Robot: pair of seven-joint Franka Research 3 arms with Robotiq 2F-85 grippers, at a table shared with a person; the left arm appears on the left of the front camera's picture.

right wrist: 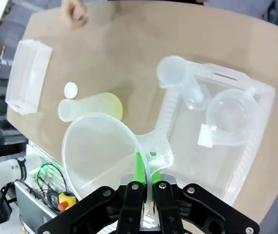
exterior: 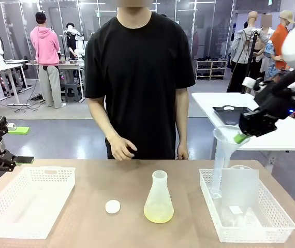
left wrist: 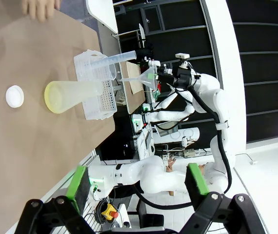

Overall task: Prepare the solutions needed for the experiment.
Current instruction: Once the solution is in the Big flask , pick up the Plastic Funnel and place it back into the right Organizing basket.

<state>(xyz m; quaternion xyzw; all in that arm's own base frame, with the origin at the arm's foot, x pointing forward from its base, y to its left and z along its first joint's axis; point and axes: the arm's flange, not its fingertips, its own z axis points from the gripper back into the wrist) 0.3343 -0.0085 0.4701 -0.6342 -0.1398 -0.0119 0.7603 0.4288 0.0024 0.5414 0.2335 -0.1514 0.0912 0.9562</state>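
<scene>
Front view shows your right tool (exterior: 239,137) clamped on the clear funnel's (exterior: 224,140) tab, holding it over the left end of the right basket (exterior: 284,219). The solutions (exterior: 158,212) sit as a shallow yellow-green layer in the flask (exterior: 158,191), mid-counter (exterior: 189,175) — white cap (exterior: 113,206) just beside it. Your left tool (left wrist: 138,181) — fingers spread wide, nothing between them.
</scene>
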